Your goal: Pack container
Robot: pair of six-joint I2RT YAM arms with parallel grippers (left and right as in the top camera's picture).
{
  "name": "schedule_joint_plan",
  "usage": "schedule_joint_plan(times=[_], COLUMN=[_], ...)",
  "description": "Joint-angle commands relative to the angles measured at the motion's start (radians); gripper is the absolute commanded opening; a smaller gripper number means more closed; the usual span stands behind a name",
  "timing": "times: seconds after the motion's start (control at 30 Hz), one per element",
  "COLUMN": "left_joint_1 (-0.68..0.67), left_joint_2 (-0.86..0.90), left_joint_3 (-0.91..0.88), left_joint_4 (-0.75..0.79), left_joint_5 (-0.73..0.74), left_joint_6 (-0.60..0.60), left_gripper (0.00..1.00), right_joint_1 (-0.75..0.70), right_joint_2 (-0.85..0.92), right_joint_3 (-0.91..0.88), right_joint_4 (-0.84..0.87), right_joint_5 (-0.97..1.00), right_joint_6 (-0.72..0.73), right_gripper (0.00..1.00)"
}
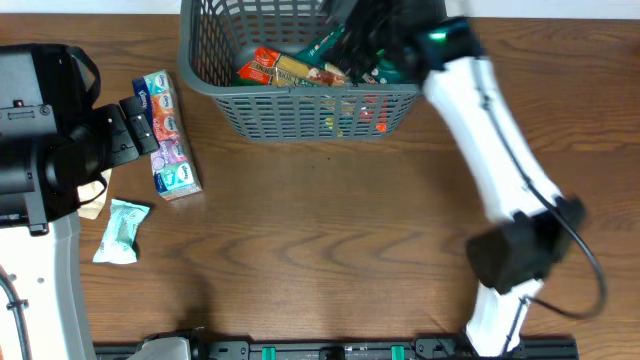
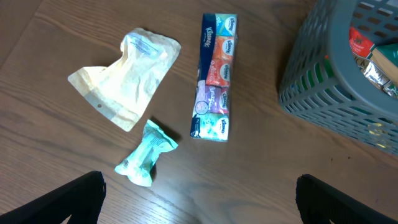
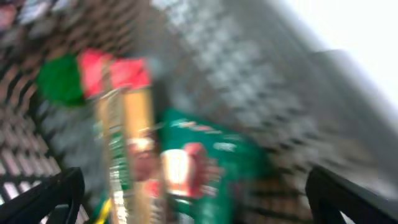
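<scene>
The dark grey lattice container (image 1: pixel 300 105) stands at the back centre and holds several packets, among them a yellow-and-red one (image 1: pixel 300 70) and a green one (image 3: pixel 211 155). Its corner shows in the left wrist view (image 2: pixel 336 106). My right gripper (image 3: pixel 193 202) is open and empty, hanging over the container's inside above the packets; that view is blurred. My left gripper (image 2: pixel 199 199) is open and empty above bare table, near a strip of tissue packs (image 2: pixel 214 78), a small teal packet (image 2: pixel 146 154) and a beige pouch (image 2: pixel 124 78).
The tissue strip (image 1: pixel 168 135) and the teal packet (image 1: pixel 122 230) lie left of the container on the wooden table. The beige pouch is mostly hidden under the left arm in the overhead view. The right arm's base sits at the front right (image 1: pixel 510 255).
</scene>
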Motion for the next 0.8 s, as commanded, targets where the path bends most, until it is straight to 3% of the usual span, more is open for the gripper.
schedule_joint_plan(times=[0.0, 0.13, 0.23, 0.43, 0.63, 0.77], left_joint_1=[0.006, 0.006, 0.006, 0.006, 0.018, 0.029], left_joint_2=[0.001, 0.003, 0.028, 0.182, 0.365, 0.466], left_joint_3=[-0.004, -0.004, -0.003, -0.003, -0.003, -0.003], left_joint_4=[0.000, 0.000, 0.021, 0.136, 0.352, 0.391], left_joint_5=[0.003, 0.003, 0.005, 0.060, 0.073, 0.083], left_joint_6=[0.016, 0.052, 0.033, 0.029, 0.029, 0.030], left_gripper=[0.99, 0.99, 0.98, 0.99, 0.99, 0.99], right_joint_1=[-0.110, -0.269, -0.386, -0.510, -0.520, -0.521], right_joint_2=[-0.164, -0.263, -0.296, -0.278, -0.238, -0.220], right_joint_3=[0.045, 0.045, 0.045, 0.034, 0.032, 0.032], right_joint_4=[0.015, -0.105, -0.268, -0.478, -0.535, -0.549], right_joint_5=[0.192, 0.250, 0.225, 0.176, 0.177, 0.177], right_joint_6=[0.291, 0.557, 0.680, 0.678, 0.607, 0.597], right_gripper=[0.99, 0.99, 0.99, 0.99, 0.99, 0.99])
